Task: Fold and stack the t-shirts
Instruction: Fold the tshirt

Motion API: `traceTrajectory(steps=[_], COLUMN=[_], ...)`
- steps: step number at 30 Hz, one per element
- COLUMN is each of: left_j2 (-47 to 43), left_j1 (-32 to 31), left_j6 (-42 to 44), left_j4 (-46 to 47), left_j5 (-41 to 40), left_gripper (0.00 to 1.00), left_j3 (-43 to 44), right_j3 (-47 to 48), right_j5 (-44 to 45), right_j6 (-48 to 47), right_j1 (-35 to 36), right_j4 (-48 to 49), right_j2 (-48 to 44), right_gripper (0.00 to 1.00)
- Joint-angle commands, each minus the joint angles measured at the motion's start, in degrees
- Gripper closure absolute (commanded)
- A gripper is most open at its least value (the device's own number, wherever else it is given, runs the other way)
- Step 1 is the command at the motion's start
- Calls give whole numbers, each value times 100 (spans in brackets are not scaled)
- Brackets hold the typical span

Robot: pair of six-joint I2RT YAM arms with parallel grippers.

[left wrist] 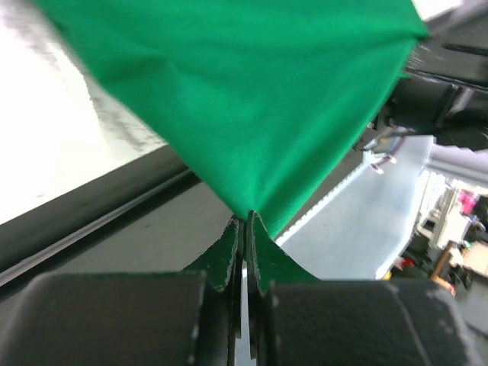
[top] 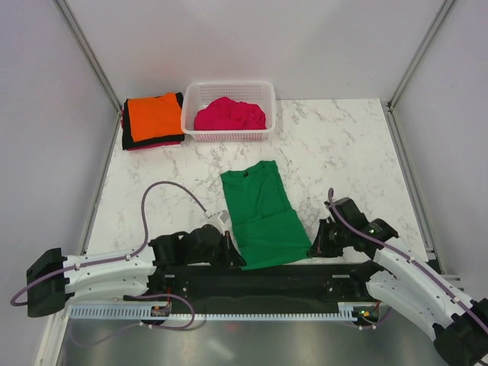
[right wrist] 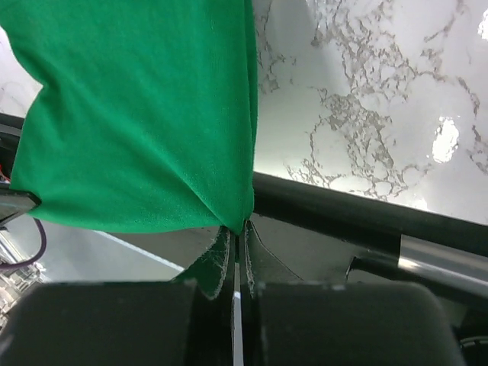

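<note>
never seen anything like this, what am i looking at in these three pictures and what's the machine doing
These are two robot arms bolted at the near edge of a marble table. The wide picture comes from a fixed camera above and behind them. The other two come from small cameras on each wrist, looking along the fingers. A green t-shirt lies in the middle. The left gripper and the right gripper are each shut on one of its near corners, as the close-ups show. At the back, a pink t-shirt sits bunched in a white basket, and beside it an orange t-shirt tops a folded pile.
</note>
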Motion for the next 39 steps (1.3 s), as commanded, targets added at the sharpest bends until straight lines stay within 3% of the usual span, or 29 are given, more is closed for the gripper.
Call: traceTrajectory(steps=[1, 9, 15, 24, 39], left_j2=[-131, 211, 353, 756, 2417], left_j1=[-39, 22, 531, 2331, 4213], left_j6=[-167, 386, 887, 1967, 2909], left_j4=[-967, -1900, -2173, -1910, -1146], left_j5=[-571, -1300, -1433, -573, 641], left_gripper=[98, 97, 97, 97, 98], left_j3=[251, 1569, 2150, 2511, 3266], right_j3=[517, 2372, 3568, 4850, 7144], right_j5=[367, 1439, 1799, 1722, 1431], right_j6=[-22, -505, -909, -1401, -1622], right_j1=[-3, -11, -38, -494, -882], right_j4=[-342, -492, -474, -123, -88], right_j2=[152, 1251, 2349, 3965, 6374], right_gripper=[100, 100, 100, 100, 100])
